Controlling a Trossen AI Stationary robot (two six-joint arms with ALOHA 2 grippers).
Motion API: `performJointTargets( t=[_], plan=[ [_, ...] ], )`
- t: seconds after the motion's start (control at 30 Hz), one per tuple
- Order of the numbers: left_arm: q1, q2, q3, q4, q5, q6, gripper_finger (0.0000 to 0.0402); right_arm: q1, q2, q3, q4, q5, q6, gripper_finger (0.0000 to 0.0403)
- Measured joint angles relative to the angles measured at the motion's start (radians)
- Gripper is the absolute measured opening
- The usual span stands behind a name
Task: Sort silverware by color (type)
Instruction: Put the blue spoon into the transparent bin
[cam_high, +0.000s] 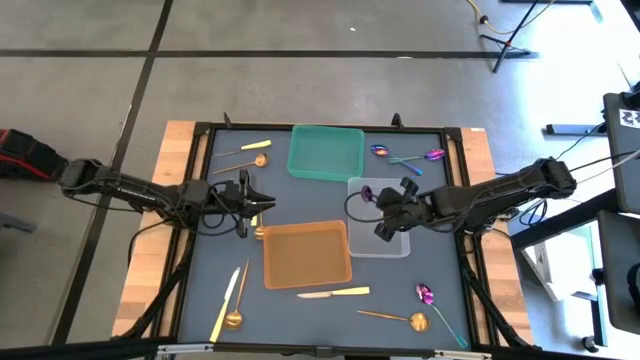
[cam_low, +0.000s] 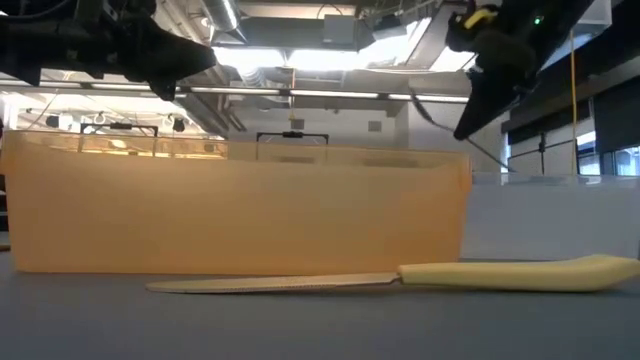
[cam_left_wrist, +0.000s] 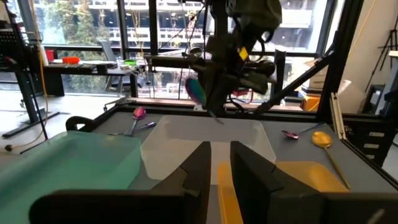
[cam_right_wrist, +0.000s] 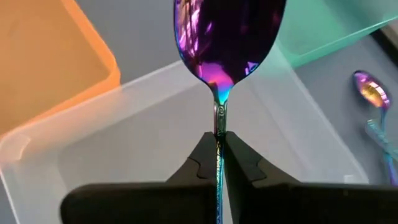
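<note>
Right claw (cam_right_wrist: 217, 149) clamped on purple spoon (cam_right_wrist: 227, 43), hanging over clear tray (cam_high: 392, 243). Next: lower and release inside. Left claw (cam_left_wrist: 221, 163) slightly apart, empty, waiting beside orange tray (cam_high: 306, 253).

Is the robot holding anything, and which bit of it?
The right gripper holds a purple spoon by its thin handle, just below the bowl, above the clear tray. The left gripper holds nothing.
</note>
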Motion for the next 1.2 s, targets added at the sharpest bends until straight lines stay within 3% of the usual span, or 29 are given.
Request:
performJointTargets(
  t=[0.93, 1.07, 1.2],
  plan=[
    [0.0, 0.0, 0.0, 0.011, 0.0, 0.0, 0.0055, -0.001, 0.321, 0.0, -0.007, -0.036, -0.005, 0.0005],
    [0.0, 0.003, 0.013, 0.118, -0.008, 0.001, 0.0055, -0.001, 0.312, 0.0, -0.028, -0.038, -0.009, 0.0039],
    [0.001, 0.012, 0.061, 0.094, -0.022, 0.03, 0.0055, -0.001, 0.285, 0.0, -0.056, -0.031, -0.009, 0.0098]
  ],
)
